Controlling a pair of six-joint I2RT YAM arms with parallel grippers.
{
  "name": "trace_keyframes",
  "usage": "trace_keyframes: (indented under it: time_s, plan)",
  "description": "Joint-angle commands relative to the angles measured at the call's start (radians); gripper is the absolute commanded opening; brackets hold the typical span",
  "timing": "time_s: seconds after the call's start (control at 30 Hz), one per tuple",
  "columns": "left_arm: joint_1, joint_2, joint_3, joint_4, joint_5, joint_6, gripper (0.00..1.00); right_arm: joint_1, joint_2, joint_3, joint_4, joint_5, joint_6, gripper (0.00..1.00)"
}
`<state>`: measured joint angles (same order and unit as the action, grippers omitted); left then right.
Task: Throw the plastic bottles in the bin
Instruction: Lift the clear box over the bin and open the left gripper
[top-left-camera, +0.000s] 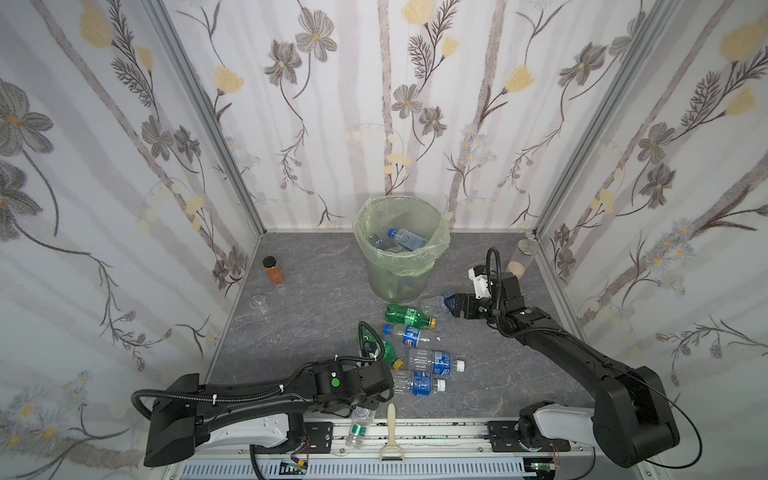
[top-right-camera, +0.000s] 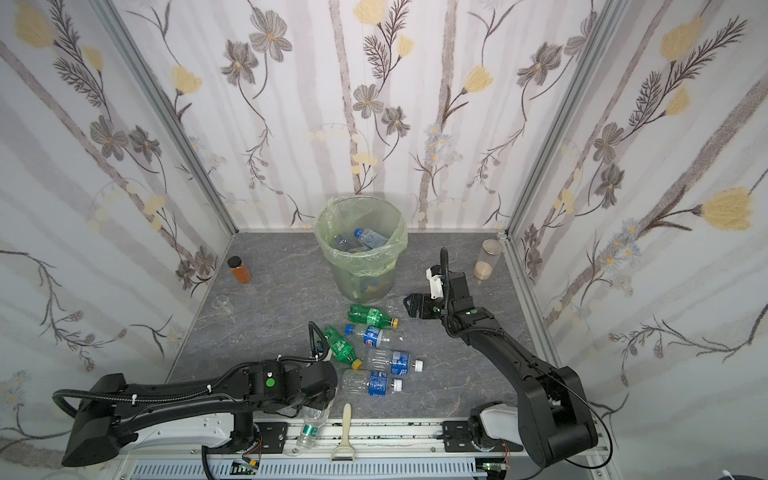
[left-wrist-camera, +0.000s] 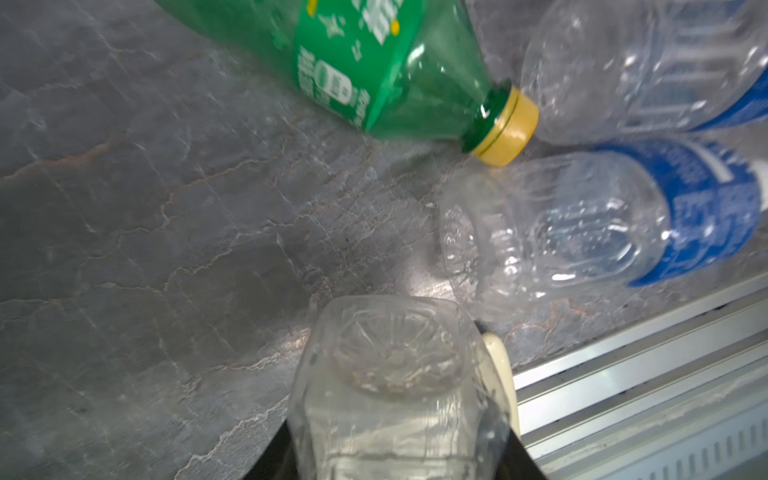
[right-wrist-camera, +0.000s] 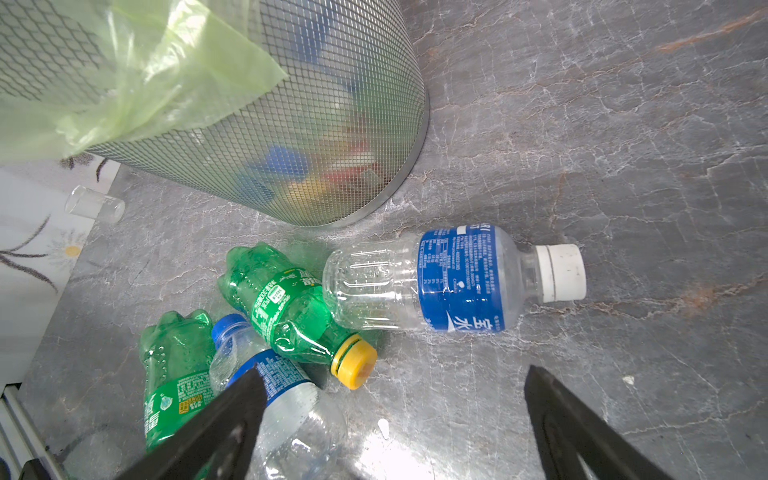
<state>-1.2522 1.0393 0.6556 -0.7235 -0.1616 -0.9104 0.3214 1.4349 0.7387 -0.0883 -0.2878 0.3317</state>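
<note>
- The left claw (left-wrist-camera: 395, 451) is clamped on a clear ribbed plastic bottle with a green label (top-left-camera: 360, 424) at the 6 o'clock edge of the grey marbled counter (top-left-camera: 316, 291). In both top views the bottle's long axis runs roughly 12 to 6.
- The round grey-green mesh bin with a pale green liner (top-left-camera: 399, 286) stands toward 12 o'clock of that claw, well apart, with loose bottles (top-left-camera: 432, 361) lying between.
- The right claw (right-wrist-camera: 395, 374) gapes wide and empty. It is nearer the bin, above a clear blue-labelled, white-capped bottle (right-wrist-camera: 415, 282).

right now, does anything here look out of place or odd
Yes: a cream-handled peeler-like tool lies across the grey table's front edge onto the metal rail, and a clear green-labelled plastic bottle overhangs that edge too, clamped in the left gripper.
</note>
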Motion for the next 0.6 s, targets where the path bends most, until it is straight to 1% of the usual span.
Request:
trace_keyframes:
  time_s: [0.0, 0.1, 0.17, 0.27, 0.33, 0.43, 0.53, 0.57]
  plan:
    - [0.063, -0.062, 0.036, -0.054, -0.073, -0.011, 0.34, 0.000, -0.009, 0.008, 0.013, 0.009, 0.001, 0.97]
    - [0.169, -0.150, 0.079, -0.081, -0.083, 0.033, 0.34, -0.002, -0.013, 0.007, 0.009, 0.011, 0.001, 0.98]
    - [0.252, -0.202, 0.118, -0.083, -0.075, 0.090, 0.34, -0.002, -0.013, 0.008, 0.008, 0.012, 0.001, 0.97]
    - [0.356, -0.214, 0.198, -0.079, -0.079, 0.186, 0.34, -0.002, -0.011, 0.008, 0.012, 0.010, 0.003, 0.97]
    - [0.412, -0.178, 0.260, -0.077, -0.077, 0.250, 0.34, -0.002, -0.007, 0.004, 0.017, 0.008, 0.007, 0.97]
    - [0.473, -0.078, 0.375, -0.047, -0.073, 0.336, 0.34, -0.001, -0.006, -0.002, 0.022, 0.010, 0.010, 0.97]
    - [0.545, 0.047, 0.573, 0.021, -0.022, 0.417, 0.34, -0.002, -0.010, -0.007, 0.022, 0.012, 0.013, 0.97]
    - [0.570, 0.099, 0.671, 0.048, 0.007, 0.448, 0.33, -0.003, -0.011, -0.008, 0.022, 0.012, 0.013, 0.97]
